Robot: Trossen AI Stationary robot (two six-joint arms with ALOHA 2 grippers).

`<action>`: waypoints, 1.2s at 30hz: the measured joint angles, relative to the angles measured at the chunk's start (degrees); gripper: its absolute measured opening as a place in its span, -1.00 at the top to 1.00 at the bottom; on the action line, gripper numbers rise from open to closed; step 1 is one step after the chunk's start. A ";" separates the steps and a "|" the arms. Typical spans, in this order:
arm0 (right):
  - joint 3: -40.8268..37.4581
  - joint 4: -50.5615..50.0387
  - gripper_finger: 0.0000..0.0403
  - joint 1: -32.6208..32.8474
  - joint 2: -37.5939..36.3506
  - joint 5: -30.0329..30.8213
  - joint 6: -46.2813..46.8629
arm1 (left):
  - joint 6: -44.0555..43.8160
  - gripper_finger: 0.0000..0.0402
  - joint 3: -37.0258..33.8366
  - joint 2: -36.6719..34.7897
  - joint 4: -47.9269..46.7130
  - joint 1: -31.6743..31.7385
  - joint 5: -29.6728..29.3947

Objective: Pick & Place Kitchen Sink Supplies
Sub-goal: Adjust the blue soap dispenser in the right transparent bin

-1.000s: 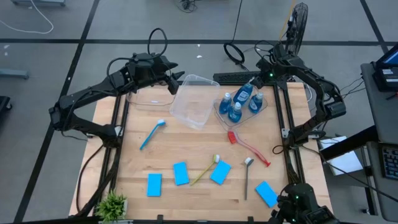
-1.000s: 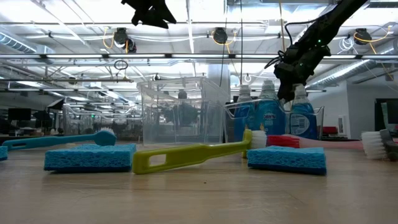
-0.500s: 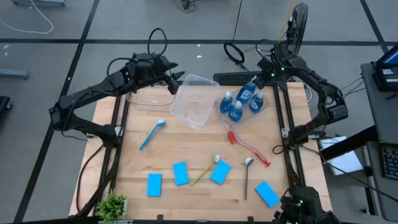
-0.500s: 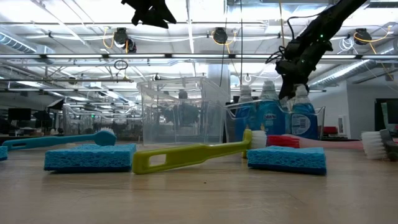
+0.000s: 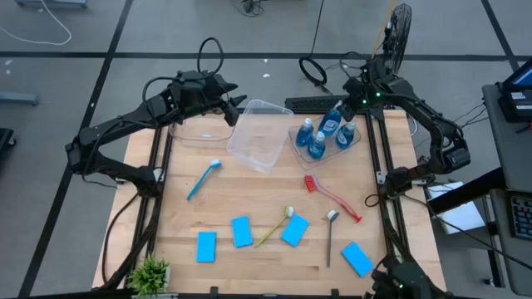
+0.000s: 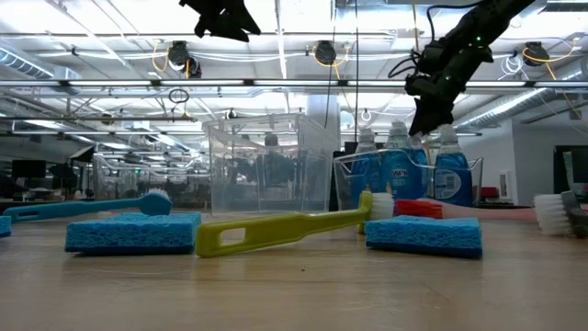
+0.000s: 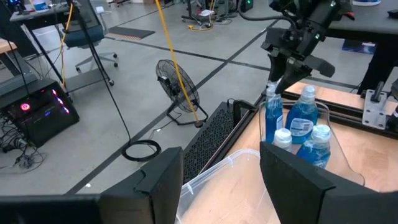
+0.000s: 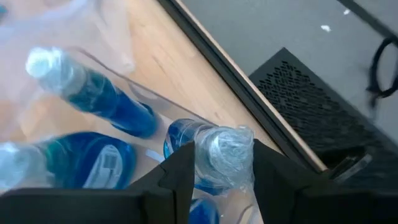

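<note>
step: seat last dish-soap bottle (image 8: pixel 221 155) in clear tub (image 5: pixel 353 143) at desk's far right | right gripper (image 8: pixel 217 171) fingers clamp its cap, above three other bottles | tip: lower straight, upright, release once seated | left gripper (image 7: pixel 221 180) idle, fingers parted, empty

The table (image 5: pixel 249 199) is pale wood with a visible grain and a matt, smooth finish. The two tubs (image 5: pixel 257 133) are clear, glossy plastic, thin-walled and see-through. The four bottles (image 5: pixel 320 133) are transparent plastic holding blue liquid, with whitish plastic caps and printed paper-like labels. The sponges (image 6: pixel 133 232) look soft, porous and rough, matt bright blue. The yellow brush (image 6: pixel 285 229) is smooth, slightly shiny plastic. The arms' fingers (image 7: pixel 298 180) are dark matt plastic.
</note>
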 joint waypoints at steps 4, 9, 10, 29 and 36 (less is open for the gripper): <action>0.00 -0.42 0.41 3.79 0.00 5.59 -2.52 | -0.08 -0.07 0.00 0.00 0.00 0.00 0.00; 0.00 -0.52 0.41 7.79 0.00 10.50 -3.61 | -0.08 -0.07 0.00 0.00 0.00 -0.01 0.00; 0.00 -0.68 0.39 8.49 0.00 11.61 -3.65 | -0.08 -0.07 0.00 0.01 -0.01 0.00 0.00; 0.04 -1.97 0.26 11.94 -0.16 15.51 -3.76 | -0.06 -0.07 0.00 0.02 -0.02 0.00 0.00; 0.07 -1.98 0.02 11.94 -3.08 15.53 -5.07 | -0.17 -0.07 0.00 0.02 -0.02 -0.01 0.00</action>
